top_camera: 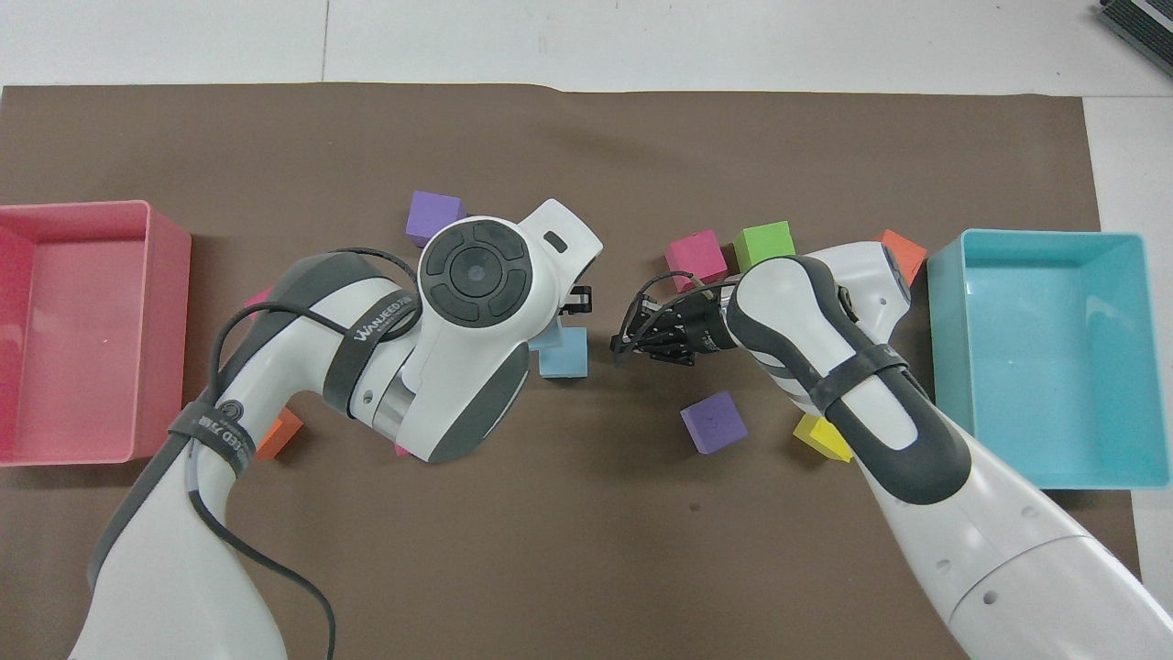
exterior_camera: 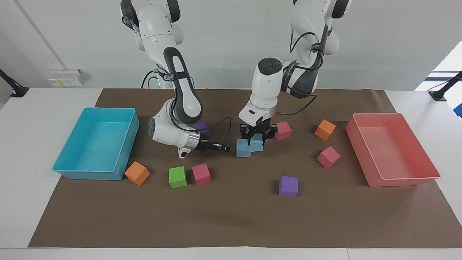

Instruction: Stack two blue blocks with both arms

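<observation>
One blue block [exterior_camera: 256, 144] is pinched by the left gripper [exterior_camera: 257, 138] mid-table, just beside the other block [exterior_camera: 242, 148]; it is already lifted higher than that one. The right gripper [exterior_camera: 223, 147] waits, shut.

We see matt, foam-like blue blocks [exterior_camera: 243, 148], slightly grainy on their faces. The brown mat [exterior_camera: 231, 216] looks like matt paper (a crease shows along one edge). The turquoise tray [exterior_camera: 127, 144] and pink tray [exterior_camera: 400, 180] are smooth, faintly glossy plastic. The arms [exterior_camera: 265, 86] wear glossy white shells; one wrist [exterior_camera: 193, 141] carries a shiny metal ring.
</observation>
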`<act>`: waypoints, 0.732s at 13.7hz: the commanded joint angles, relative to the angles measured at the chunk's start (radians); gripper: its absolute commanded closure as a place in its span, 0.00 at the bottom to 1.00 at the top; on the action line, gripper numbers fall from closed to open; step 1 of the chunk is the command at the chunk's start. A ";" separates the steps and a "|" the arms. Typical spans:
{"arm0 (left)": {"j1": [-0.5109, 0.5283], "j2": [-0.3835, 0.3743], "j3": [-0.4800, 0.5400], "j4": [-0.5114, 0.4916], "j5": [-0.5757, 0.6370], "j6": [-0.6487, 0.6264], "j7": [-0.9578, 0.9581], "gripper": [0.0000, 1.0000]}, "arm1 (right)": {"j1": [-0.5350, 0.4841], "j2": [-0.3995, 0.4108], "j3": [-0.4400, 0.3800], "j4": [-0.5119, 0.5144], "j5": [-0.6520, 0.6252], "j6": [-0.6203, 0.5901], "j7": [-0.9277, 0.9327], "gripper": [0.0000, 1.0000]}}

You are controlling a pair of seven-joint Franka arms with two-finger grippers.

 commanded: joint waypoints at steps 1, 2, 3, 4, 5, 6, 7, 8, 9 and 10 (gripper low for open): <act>-0.043 0.038 0.016 0.032 0.000 0.022 -0.014 0.80 | -0.008 -0.001 0.008 -0.010 0.037 0.015 -0.036 1.00; -0.046 0.038 0.015 0.025 -0.002 0.025 -0.014 0.80 | -0.008 -0.001 0.008 -0.010 0.037 0.015 -0.036 1.00; -0.048 0.041 0.015 0.023 0.000 0.026 -0.014 0.79 | -0.008 -0.001 0.008 -0.010 0.037 0.015 -0.036 1.00; -0.050 0.044 0.015 0.023 -0.002 0.027 -0.014 0.79 | -0.008 -0.001 0.008 -0.010 0.037 0.015 -0.036 1.00; -0.054 0.047 0.015 0.021 -0.003 0.031 -0.016 0.79 | -0.008 -0.001 0.008 -0.011 0.037 0.015 -0.036 1.00; -0.059 0.047 0.015 0.015 -0.012 0.033 -0.016 0.79 | -0.008 -0.001 0.008 -0.014 0.037 0.015 -0.036 1.00; -0.057 0.047 0.015 0.014 -0.014 0.033 -0.016 0.78 | -0.008 -0.001 0.008 -0.014 0.037 0.015 -0.036 1.00; -0.059 0.047 0.015 0.009 -0.015 0.033 -0.016 0.77 | -0.008 -0.001 0.008 -0.014 0.037 0.015 -0.036 1.00; -0.062 0.047 0.015 0.002 -0.017 0.033 -0.016 0.77 | -0.008 -0.001 0.008 -0.014 0.037 0.015 -0.036 1.00; -0.068 0.046 0.015 -0.005 -0.021 0.031 -0.016 0.77 | -0.008 -0.001 0.008 -0.014 0.037 0.015 -0.036 1.00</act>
